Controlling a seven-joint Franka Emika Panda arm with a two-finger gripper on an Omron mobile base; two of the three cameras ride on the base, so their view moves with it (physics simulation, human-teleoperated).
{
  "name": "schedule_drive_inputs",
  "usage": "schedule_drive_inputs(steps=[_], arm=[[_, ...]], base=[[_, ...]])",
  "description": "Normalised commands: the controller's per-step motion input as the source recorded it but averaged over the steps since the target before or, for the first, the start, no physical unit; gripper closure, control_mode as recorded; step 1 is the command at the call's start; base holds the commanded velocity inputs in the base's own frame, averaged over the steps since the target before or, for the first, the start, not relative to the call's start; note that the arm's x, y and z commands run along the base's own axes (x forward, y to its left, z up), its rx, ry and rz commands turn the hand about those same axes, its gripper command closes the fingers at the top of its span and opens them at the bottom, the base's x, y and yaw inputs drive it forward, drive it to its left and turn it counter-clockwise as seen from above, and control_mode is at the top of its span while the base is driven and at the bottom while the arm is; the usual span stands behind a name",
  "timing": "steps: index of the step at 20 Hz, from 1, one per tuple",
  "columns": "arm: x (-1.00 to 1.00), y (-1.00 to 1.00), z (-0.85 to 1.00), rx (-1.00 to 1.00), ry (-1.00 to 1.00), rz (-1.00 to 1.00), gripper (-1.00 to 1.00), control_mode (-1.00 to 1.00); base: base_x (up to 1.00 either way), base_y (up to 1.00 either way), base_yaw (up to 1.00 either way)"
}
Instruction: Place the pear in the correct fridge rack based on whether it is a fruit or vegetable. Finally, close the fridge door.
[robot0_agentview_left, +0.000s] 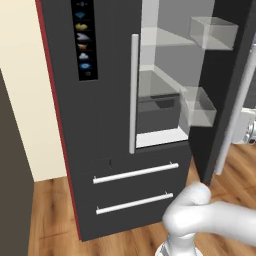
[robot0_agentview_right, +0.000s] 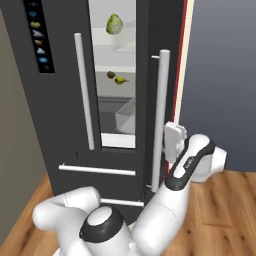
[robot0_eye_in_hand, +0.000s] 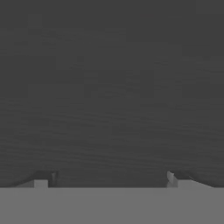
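Right base view: fridge door (robot0_agentview_right: 150, 100) ajar, pear (robot0_agentview_right: 120, 79) on a shelf inside.
Fingers (robot0_eye_in_hand: 171, 179) spread wide (empty), facing the door's dark face.

No readable text; column of small coloured icons (robot0_agentview_left: 83, 37) on closed fridge door.
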Motion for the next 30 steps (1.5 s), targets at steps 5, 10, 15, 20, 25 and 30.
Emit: schedule_drive_inputs(steps=[5,10,15,20,25,30], arm=[[0.05,0.9,0.0,-0.09,-0.06,0.03,-1.0,-1.0],[0.04,0.7,0.0,-0.08,-0.03,0.0,-1.0,-1.0],[0.01,0.53,0.02,-0.07,0.0,-0.04,-1.0,-1.0],[0.09,0.51,0.05,-0.08,0.0,-0.17,-1.0,-1.0],[0.17,0.48,0.0,-0.07,0.0,-0.3,-1.0,-1.0],[0.2,0.45,0.0,-0.06,0.0,-0.32,-1.0,-1.0]], base=[[0.0,0.0,0.0],[0.0,0.0,0.0],[0.0,0.0,0.0],[0.0,0.0,0.0],[0.0,0.0,0.0],[0.0,0.0,0.0]])
